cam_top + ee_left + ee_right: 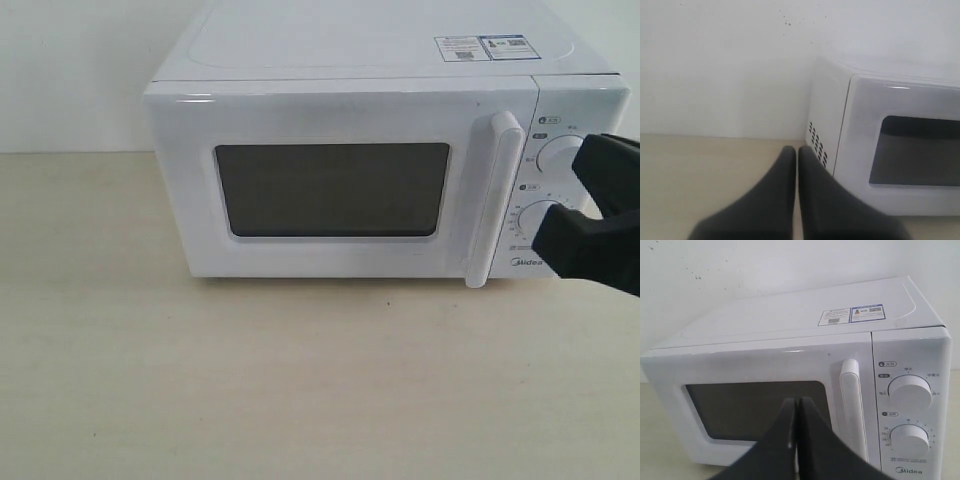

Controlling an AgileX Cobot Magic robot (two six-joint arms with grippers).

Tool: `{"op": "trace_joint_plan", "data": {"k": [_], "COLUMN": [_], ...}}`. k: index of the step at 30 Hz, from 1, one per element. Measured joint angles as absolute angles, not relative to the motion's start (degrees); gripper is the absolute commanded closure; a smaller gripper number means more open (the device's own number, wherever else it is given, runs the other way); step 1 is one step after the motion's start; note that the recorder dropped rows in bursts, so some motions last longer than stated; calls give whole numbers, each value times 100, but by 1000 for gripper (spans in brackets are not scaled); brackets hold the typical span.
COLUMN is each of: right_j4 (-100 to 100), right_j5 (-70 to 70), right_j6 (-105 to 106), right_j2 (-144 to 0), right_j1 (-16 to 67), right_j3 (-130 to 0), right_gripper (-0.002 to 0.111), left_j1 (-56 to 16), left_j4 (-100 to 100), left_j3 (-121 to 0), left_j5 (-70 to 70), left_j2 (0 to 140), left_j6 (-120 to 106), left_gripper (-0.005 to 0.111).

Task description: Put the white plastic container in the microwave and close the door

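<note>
The door (330, 190) sits flush, centre frame — likely finished, so right gripper (796, 403) and left gripper (796, 150) hang pinched together, empty.

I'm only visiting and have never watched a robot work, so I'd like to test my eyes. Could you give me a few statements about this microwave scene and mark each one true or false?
1. The door of the microwave is shut. True.
2. A white plastic container stands on the table in front of the microwave. False: no container shows in any view.
3. The left gripper and the right gripper are both shut and hold nothing. True.
4. The microwave has a single dial. False: it has two, the upper dial above the lower dial, beside the handle.
5. Stickers lie on the microwave's top. True.
</note>
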State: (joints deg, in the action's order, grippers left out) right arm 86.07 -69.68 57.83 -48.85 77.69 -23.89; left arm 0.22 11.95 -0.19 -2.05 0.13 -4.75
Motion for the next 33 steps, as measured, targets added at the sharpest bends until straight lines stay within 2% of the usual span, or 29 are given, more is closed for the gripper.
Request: {"op": "trace_joint_plan", "data": {"k": [22,33], "right_j4": [8607,8607], "right_j5": [-6968,-6968], "right_j6": [5783,5783], "right_j2": [-4885,-4885], "right_j1": [7769,7769], "right_j3": [-2389,-2389], "right_gripper": [108,108], "left_j1": [224,224], "left_j4": [1336,270], "left_j3": [-19,-19], "left_j5": [-1527,-1697], "left_j2": [13,13], "left_j6": [-858,0], "left_gripper": [103,103]}}
